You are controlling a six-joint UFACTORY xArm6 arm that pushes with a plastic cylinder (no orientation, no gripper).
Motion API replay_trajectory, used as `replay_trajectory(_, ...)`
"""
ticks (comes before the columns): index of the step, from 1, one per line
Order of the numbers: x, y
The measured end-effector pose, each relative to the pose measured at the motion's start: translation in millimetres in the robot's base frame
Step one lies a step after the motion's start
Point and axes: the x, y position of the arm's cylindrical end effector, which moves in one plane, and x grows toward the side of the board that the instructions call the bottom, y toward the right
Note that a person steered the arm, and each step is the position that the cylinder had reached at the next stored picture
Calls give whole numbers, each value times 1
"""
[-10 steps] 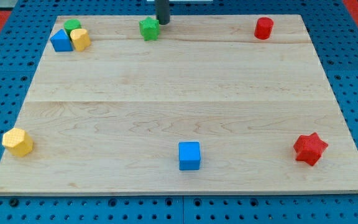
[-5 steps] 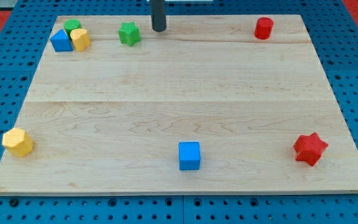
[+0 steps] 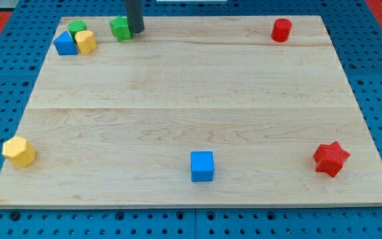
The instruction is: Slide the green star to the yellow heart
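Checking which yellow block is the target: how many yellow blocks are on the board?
2: a yellow heart at the view's top-left, touching the blue block, and another yellow block at the bottom-left. None seems hidden.

My tip (image 3: 135,31) touches the star's (image 3: 119,28) right side.

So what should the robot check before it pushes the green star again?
1. My tip sits against the green star, on its right in the view: ok.
2. Yellow heart lies left of the star, slightly lower: ok.
3. Gap between star and heart is free of blocks: ok.
4. Star touching the heart: not ok, a gap remains.
5. Green block and blue block crowd the heart and may get bumped: cannot tell.
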Motion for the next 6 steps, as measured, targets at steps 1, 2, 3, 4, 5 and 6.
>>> replay_trajectory(1, 0, -20)
replay_trajectory(2, -24, -3)
replay_trajectory(3, -34, -9)
replay_trajectory(4, -18, -29)
replay_trajectory(5, -3, -32)
replay_trajectory(6, -3, -49)
